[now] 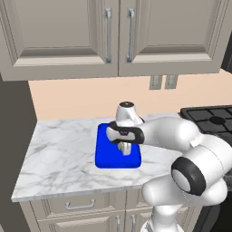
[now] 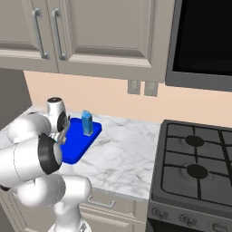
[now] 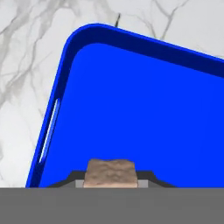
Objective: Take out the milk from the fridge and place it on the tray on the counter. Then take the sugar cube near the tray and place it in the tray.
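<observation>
From the left base view, I see my gripper [image 1: 125, 148] hanging over the blue tray [image 1: 105, 156] on the counter [image 1: 59, 145], near the tray's 3 o'clock side. The arm hides what it carries and hides the milk.

In the right base view, the milk [image 2: 87, 123] stands upright on the tray [image 2: 77, 147] at its far, 1 o'clock end, so that half looks done.

The hand view settles the rest: the cube [image 3: 110, 173] sits pinched between my fingers, at 6 o'clock in the picture, above the tray's [image 3: 144, 127] bare floor, with the white slot [image 3: 49, 129] at 9 o'clock. I judge the cube light, stiff and a bit crumbly, rough enough not to slip; a hold on two flat opposite faces, as now, suits it.
</observation>
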Robot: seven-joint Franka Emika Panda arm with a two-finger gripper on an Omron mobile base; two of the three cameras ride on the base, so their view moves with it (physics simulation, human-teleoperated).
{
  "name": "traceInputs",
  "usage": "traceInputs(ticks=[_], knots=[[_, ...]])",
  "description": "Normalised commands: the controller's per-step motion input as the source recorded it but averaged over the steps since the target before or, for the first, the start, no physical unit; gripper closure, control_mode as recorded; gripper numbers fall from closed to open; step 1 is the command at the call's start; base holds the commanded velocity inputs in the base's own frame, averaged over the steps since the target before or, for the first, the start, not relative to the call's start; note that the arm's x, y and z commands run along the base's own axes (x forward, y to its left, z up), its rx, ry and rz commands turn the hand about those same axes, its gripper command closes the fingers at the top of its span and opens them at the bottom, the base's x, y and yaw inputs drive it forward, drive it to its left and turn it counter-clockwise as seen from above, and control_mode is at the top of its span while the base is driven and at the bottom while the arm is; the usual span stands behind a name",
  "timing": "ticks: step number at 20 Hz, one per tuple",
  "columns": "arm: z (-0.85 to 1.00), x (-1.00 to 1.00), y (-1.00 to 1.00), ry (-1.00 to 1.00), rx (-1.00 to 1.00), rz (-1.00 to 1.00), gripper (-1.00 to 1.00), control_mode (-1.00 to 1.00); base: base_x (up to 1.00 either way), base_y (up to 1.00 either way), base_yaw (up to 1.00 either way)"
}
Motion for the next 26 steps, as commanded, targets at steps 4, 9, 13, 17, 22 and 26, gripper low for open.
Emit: traceInputs(ticks=[4,9,13,17,22,26], knots=[[-0.33,0.34,0.0,0.01,-0.04,0.0,1.0,-1.0,0.0,0.0,0.0],[-0.18,0.42,0.0,0.03,0.0,0.0,1.0,-1.0,0.0,0.0,0.0],[-0.16,0.39,0.0,0.04,0.0,0.0,1.0,-1.0,0.0,0.0,0.0],[-0.17,0.1,0.0,0.0,0.0,0.0,1.0,-1.0,0.0,0.0,0.0],[-0.32,0.12,0.0,0.0,0.0,0.0,1.0,-1.0,0.0,0.0,0.0],[-0.36,0.04,0.0,0.0,0.0,0.0,1.0,-1.0,0.0,0.0,0.0]])
